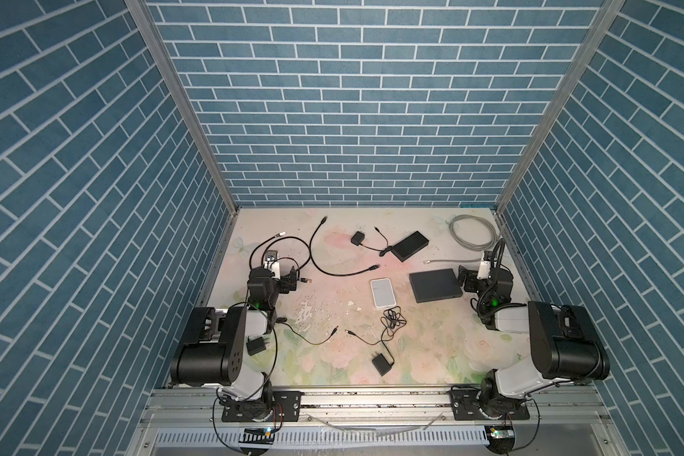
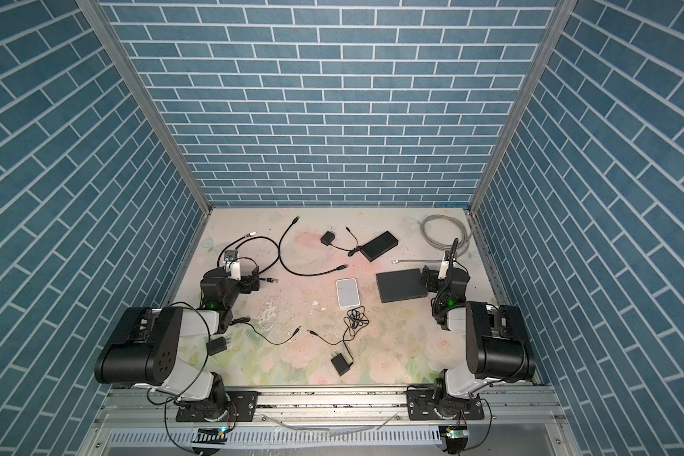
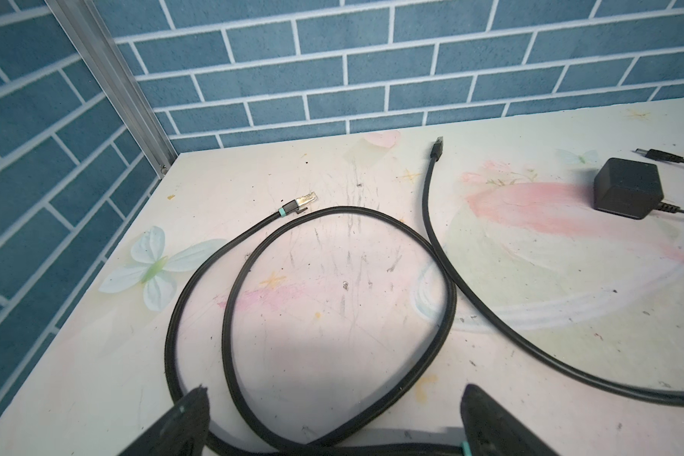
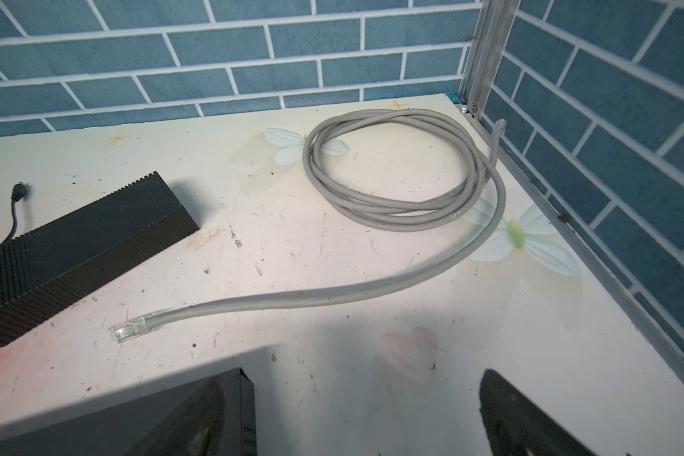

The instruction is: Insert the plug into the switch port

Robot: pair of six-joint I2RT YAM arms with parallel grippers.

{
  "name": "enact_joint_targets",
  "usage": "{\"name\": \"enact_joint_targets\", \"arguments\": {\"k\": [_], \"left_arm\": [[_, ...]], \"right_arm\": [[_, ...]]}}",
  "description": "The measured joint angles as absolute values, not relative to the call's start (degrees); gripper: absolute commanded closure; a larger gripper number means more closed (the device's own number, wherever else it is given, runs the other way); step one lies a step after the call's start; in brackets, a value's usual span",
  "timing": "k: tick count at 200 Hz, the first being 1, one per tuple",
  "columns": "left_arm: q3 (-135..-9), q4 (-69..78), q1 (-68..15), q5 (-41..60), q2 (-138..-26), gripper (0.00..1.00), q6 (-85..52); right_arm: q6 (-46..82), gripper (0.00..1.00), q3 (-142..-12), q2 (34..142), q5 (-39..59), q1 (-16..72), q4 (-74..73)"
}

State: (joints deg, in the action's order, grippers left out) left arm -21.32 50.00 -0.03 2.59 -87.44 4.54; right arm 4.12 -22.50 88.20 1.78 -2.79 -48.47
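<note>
Nearest you on the bench (image 1: 431, 355) lies a black power adapter (image 1: 382, 364). Its thin cord is bunched in a tangle (image 1: 392, 319) just beyond it. A second adapter (image 1: 256, 346) sits close against the left arm.

Further in, at mid-bench, a white box (image 1: 383, 292) lies just left of the dark grey switch (image 1: 435, 285), and the two do not touch. Your right hand (image 1: 463, 278) hangs at the switch's right edge, released, with its fingers spread wide and nothing between them. Your left hand (image 1: 292, 279) is about level with it on the left side of the bench, also released and empty. A black braided cable (image 3: 230, 308) loops on the bench in front of its fingers.

The clear plug (image 4: 129, 329) lies flat on the bench just beyond the switch's far edge. It is in no port and neither hand touches it. Its grey cable (image 4: 391, 205) runs off to the right and ends in a coil in the far right corner.

Towards the back wall you have a ribbed black box (image 1: 410, 245). A small adapter (image 1: 358, 238) sits to its left, and a long black cable (image 1: 312, 248) curves across the far left.
</note>
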Motion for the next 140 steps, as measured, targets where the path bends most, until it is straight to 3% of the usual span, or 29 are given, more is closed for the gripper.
{"name": "enact_joint_targets", "arguments": {"k": [140], "left_arm": [[-21.85,48.62,-0.03,2.11,-87.26,0.00,4.23]], "right_arm": [[4.14,0.02,-22.50,87.94,1.65,-2.92,-48.01]]}}
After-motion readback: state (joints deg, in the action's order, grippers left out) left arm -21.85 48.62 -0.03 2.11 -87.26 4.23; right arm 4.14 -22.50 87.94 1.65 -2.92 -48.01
